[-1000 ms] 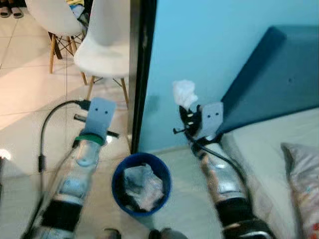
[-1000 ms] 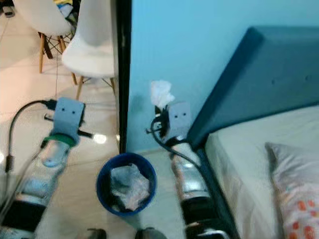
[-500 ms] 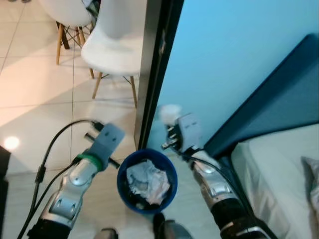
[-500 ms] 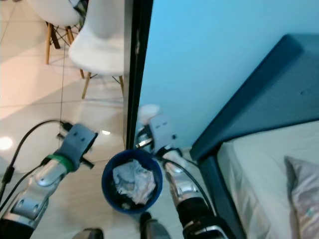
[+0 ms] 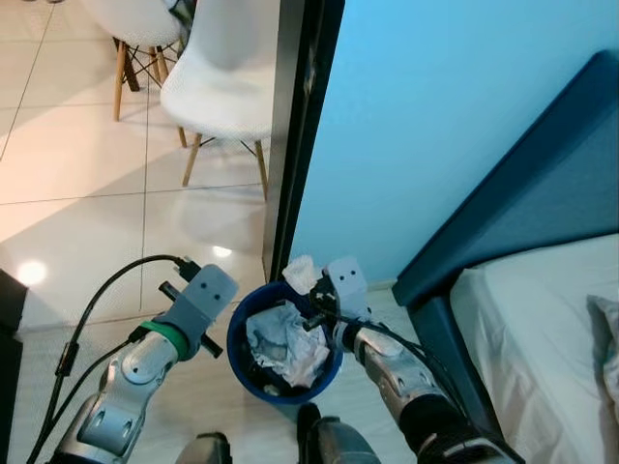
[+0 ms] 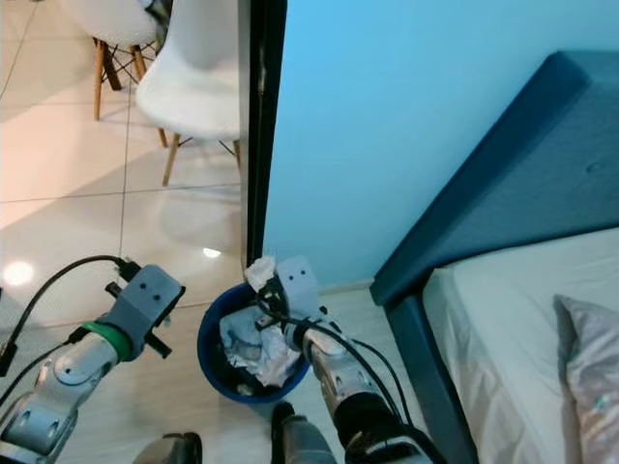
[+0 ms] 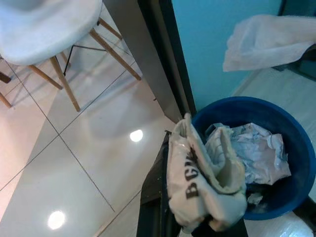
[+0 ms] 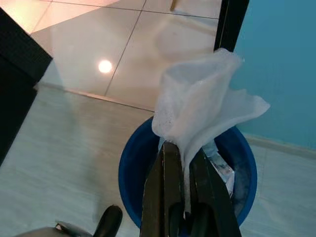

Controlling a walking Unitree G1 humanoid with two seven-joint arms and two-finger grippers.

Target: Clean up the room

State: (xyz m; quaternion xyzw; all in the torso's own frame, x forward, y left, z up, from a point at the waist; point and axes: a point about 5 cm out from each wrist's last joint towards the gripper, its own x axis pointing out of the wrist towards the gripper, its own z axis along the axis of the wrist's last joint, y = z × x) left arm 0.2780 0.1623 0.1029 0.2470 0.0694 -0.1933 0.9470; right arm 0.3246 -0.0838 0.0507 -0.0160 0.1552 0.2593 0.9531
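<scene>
One crumpled white tissue [image 8: 197, 106] is pinched in the right gripper [image 8: 185, 163], with the round blue plastic bin [image 8: 131, 163] directly below its fingertips, nearer than the left gripper [image 7: 197, 217], which clutches a printed white wrapper [image 7: 202, 173]

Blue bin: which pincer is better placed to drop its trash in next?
Right. The right pincer holds a white tissue above the blue bin; the left pincer holds crumpled paper beside it.

Bin [image 5: 253, 372] between both arms, bed [image 5: 542, 319] right, chair [image 5: 221, 92] behind.

The blue bin's [image 8: 133, 170] right rim partly hides behind the right hand [image 8: 181, 163].
</scene>
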